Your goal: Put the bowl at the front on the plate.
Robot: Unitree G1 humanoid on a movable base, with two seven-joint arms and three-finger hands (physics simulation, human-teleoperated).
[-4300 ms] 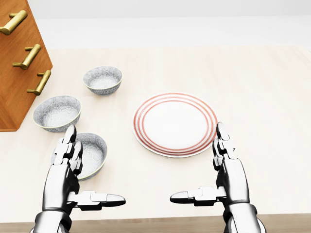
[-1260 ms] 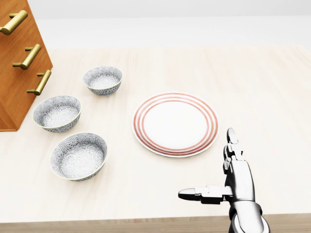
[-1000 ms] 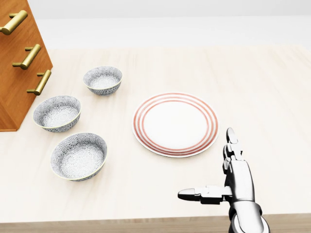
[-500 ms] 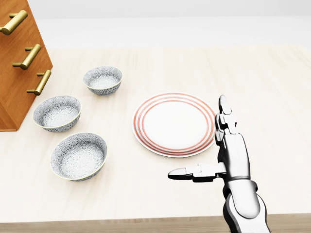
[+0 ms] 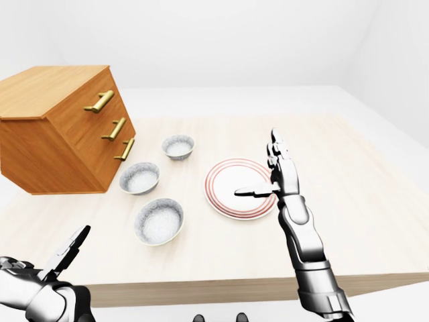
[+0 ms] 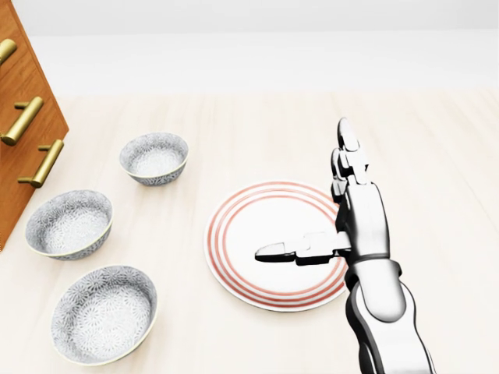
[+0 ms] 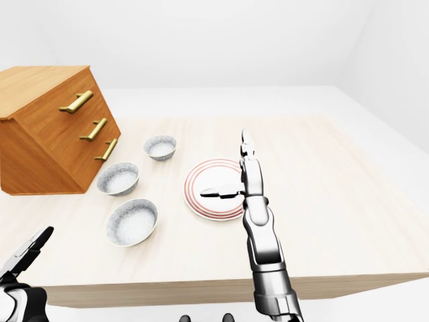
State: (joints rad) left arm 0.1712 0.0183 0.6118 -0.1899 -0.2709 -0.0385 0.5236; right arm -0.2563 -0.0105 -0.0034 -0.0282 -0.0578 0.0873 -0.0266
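Three grey patterned bowls sit left of a white plate with red rings (image 6: pixel 234 234) on the pale wooden table. The bowl nearest the bottom of the head view (image 6: pixel 104 313) stands upright and empty, with no hand touching it. My right hand (image 6: pixel 302 191) hovers open above the plate's right half, fingers (image 6: pixel 345 148) pointing up the view and thumb stretched left over the plate. My left hand (image 5: pixel 67 251) shows only in the eye views, at the bottom left over the table's near edge, open, holding nothing.
The middle bowl (image 6: pixel 69 224) and the far bowl (image 6: pixel 153 158) lie in a row toward the top left. A wooden drawer chest with brass handles (image 6: pixel 23 117) stands on the table at the left edge. The table's near edge (image 5: pixel 221 285) runs across the bottom of the left-eye view.
My right hand has risen and moved up-left, from beside the plate's lower right rim to above it. The head camera has shifted, so everything sits lower and larger. The left hand left the head view earlier.
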